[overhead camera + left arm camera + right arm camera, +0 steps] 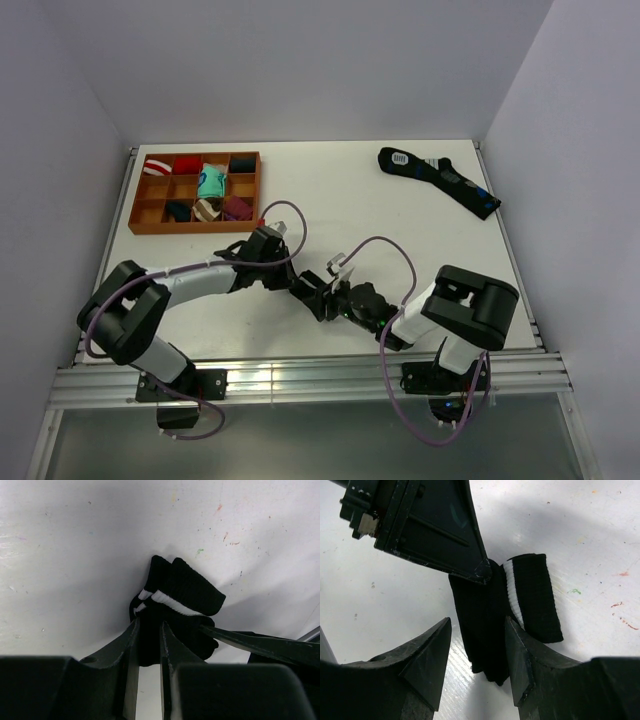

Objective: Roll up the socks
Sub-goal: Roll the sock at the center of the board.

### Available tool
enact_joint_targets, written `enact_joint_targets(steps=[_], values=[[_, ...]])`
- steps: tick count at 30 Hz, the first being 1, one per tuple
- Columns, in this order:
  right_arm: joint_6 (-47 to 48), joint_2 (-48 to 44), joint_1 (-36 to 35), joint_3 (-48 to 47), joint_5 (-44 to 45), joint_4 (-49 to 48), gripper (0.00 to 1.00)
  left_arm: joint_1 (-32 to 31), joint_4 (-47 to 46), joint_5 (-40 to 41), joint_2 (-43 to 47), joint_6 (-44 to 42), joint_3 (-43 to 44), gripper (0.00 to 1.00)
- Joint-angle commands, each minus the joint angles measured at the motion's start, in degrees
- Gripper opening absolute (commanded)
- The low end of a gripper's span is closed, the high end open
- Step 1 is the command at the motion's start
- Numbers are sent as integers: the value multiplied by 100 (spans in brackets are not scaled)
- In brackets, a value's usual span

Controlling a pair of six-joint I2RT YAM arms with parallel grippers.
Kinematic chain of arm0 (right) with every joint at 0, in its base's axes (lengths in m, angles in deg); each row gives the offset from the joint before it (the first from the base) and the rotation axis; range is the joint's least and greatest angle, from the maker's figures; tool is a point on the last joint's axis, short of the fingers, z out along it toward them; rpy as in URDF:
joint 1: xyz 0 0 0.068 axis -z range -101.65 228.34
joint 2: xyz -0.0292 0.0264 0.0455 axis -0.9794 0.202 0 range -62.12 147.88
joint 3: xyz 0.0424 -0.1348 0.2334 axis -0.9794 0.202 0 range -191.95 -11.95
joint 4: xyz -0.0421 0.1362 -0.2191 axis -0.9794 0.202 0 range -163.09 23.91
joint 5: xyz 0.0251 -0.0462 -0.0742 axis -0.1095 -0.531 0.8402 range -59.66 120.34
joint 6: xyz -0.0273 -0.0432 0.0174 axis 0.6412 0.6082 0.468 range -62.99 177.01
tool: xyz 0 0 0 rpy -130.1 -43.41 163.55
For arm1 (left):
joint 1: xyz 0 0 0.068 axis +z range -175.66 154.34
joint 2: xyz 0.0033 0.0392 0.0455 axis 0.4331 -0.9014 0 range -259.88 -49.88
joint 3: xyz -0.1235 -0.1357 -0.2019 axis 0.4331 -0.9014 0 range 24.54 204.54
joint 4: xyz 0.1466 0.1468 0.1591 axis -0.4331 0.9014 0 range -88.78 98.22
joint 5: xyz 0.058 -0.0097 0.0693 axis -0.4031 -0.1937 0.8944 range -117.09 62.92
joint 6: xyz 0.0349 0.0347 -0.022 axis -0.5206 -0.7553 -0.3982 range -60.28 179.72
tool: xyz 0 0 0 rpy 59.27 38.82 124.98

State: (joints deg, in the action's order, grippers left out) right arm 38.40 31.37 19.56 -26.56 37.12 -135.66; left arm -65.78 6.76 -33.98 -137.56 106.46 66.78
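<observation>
Near middle of table (340,190) | left jaws clamped on socks (190,595) | right jaws apart, straddling them

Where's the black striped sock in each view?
Top external: low centre, black striped sock between left tool and right tool.
Left wrist: centre, sock pinched in the left tool.
Right wrist: centre, sock inside the open right tool.
Shared landmark: the left tool's tip gripping the sock.
</observation>
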Motion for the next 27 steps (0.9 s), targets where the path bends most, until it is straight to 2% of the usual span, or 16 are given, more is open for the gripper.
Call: enact_joint_targets(steps=[1,12,22,27], values=[[15,266,-45,187,121,807,55,83,157,-330,-249,37,214,0],[112,477,-186,-77,411,1203,54,355,843,-664,-610,-148,855,0],[121,776,-370,-358,780,1607,52,496,1037,-1059,-715,-148,1041,0],[130,925,-450,-507,824,1800,43,566,984,-1261,-663,-113,988,0]])
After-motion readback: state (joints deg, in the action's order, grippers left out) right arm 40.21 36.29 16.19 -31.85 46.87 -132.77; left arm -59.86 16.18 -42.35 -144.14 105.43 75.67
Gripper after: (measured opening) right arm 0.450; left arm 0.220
